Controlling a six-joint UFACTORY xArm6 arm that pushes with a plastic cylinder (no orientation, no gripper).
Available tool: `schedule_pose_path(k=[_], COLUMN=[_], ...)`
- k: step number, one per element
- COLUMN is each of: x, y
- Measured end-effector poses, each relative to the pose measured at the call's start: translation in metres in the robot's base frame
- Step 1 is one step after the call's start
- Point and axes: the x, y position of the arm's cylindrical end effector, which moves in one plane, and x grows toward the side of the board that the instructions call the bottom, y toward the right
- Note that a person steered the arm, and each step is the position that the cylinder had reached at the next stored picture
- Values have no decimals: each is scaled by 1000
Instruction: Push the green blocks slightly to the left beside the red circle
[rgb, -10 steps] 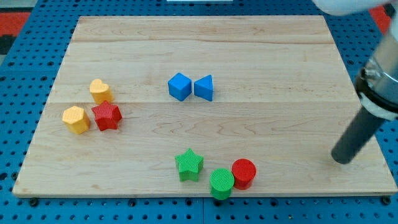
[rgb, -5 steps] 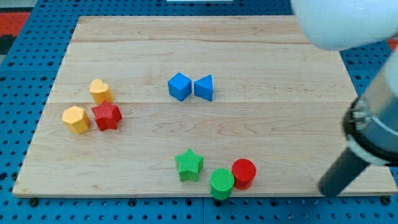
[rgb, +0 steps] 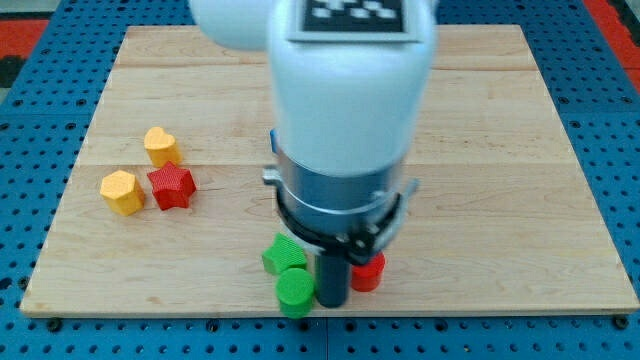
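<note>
My tip (rgb: 331, 303) rests on the board near the view's bottom edge, between the green circle (rgb: 294, 291) on its left and the red circle (rgb: 368, 272) on its right. The green circle touches or nearly touches the rod. The green star (rgb: 283, 255) sits just above the green circle, partly hidden by the arm. The red circle is mostly visible beside the rod.
A yellow heart (rgb: 160, 146), a yellow hexagon (rgb: 122, 192) and a red star (rgb: 171, 186) cluster at the view's left. The arm's white and grey body covers the board's middle, hiding the blue blocks. The wooden board (rgb: 520, 150) lies on blue pegboard.
The arm swept from the view's right edge to the bottom middle. The tip came in between the red circle and the green circle. Both green blocks and the red circle shifted left.
</note>
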Motion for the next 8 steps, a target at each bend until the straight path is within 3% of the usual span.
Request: schedule_pose_path(k=[3, 4, 5, 6, 7, 8], x=[-58, -84, -63, -15, 17, 12], y=[6, 54, 144, 197, 176, 122])
